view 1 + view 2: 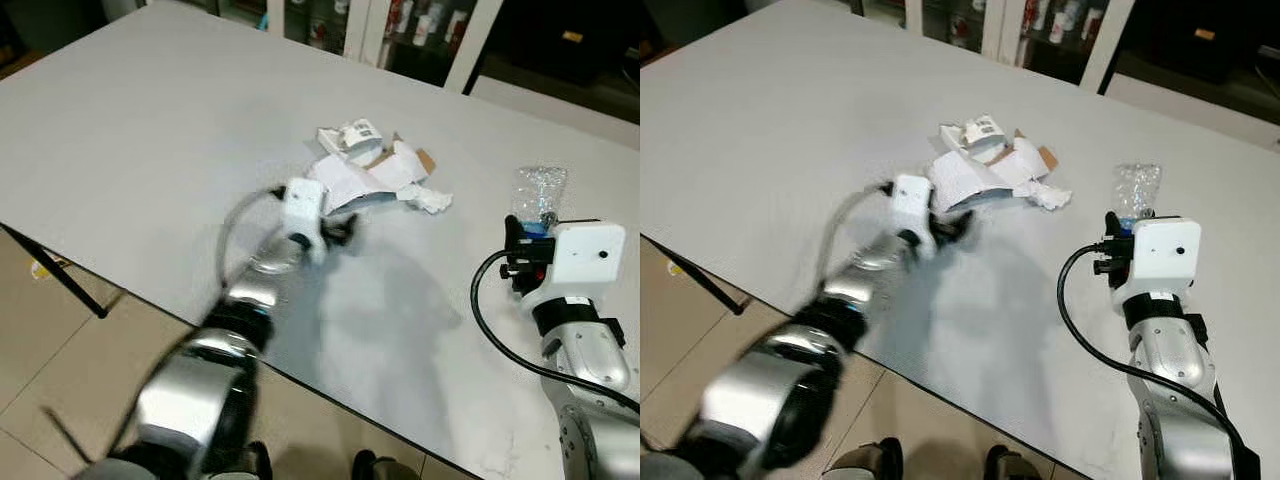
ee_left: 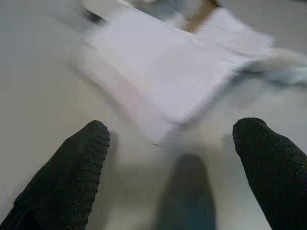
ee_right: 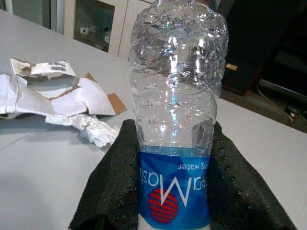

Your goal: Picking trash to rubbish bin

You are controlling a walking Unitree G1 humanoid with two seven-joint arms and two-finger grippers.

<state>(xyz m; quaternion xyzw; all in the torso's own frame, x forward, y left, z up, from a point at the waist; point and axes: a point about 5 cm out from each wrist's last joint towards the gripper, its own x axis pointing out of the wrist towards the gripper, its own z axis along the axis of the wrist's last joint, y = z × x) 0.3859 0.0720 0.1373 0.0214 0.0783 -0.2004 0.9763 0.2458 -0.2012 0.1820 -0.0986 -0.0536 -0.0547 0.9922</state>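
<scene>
A heap of torn white cardboard and paper trash [image 1: 368, 165] lies in the middle of the white table [image 1: 150, 130]. My left gripper [image 1: 343, 229] is open, low over the table at the heap's near edge. In the left wrist view its fingers [image 2: 84, 163] straddle the corner of a flat white piece [image 2: 163, 81], apart from it. At the right, my right gripper [image 1: 518, 247] is shut on a crushed clear water bottle [image 3: 175, 96] with a blue label, held upside down; the bottle [image 1: 538, 193] rises above the wrist camera housing.
A crumpled tissue [image 1: 432, 201] lies at the heap's right end. The table's near edge runs diagonally from left to lower right over tiled floor [image 1: 60, 370]. A black table leg [image 1: 60, 275] shows at the left. Cabinets [image 1: 400, 25] stand behind the table.
</scene>
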